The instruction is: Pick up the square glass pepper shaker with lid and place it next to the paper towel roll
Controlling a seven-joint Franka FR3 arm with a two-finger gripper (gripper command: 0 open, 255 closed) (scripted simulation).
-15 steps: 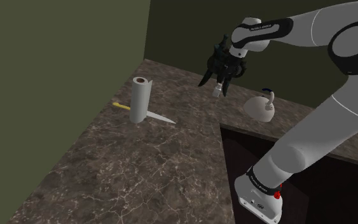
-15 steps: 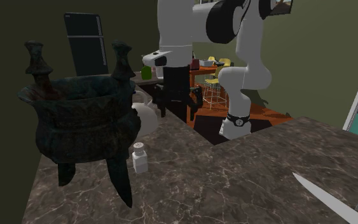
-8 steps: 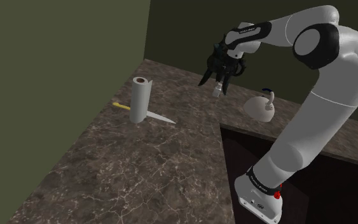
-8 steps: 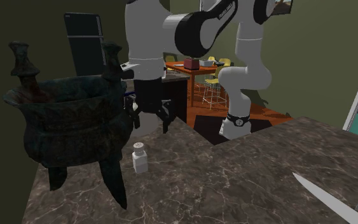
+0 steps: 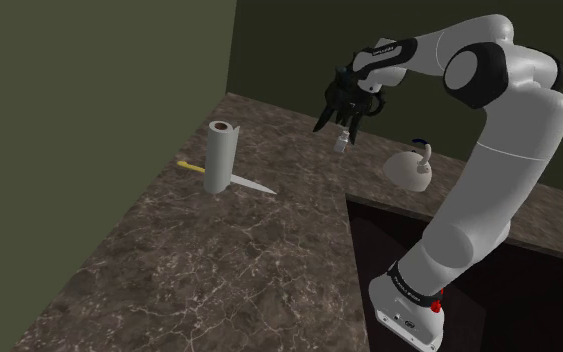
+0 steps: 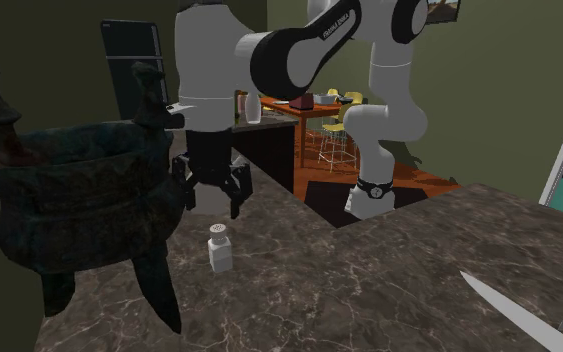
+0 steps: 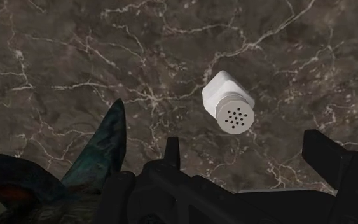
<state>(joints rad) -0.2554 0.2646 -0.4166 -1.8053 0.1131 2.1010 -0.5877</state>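
The pepper shaker (image 7: 229, 105) is a small white square bottle with a round perforated lid, standing upright on the dark marble counter (image 5: 239, 250). It sits just beyond my gripper (image 7: 254, 156), whose black fingers (image 7: 331, 159) stand apart and touch nothing. In the second exterior view the gripper (image 6: 213, 205) hangs a little above and behind the shaker (image 6: 220, 247). From the shoulder camera the gripper (image 5: 344, 116) hovers over the shaker (image 5: 341, 140) at the counter's far side. The white paper towel roll (image 5: 219, 155) stands upright, well toward that view's left.
A dark bronze three-legged cauldron (image 6: 69, 200) stands close beside the gripper; one of its parts shows next to the hand (image 7: 107, 149). A knife (image 5: 252, 185) with a yellow handle lies by the roll. A white kettle (image 5: 409, 168) sits near the counter's edge.
The arm has swung and the gripper has moved toward the second exterior view's left. The cauldron has shifted the same way. The shaker has stayed put.
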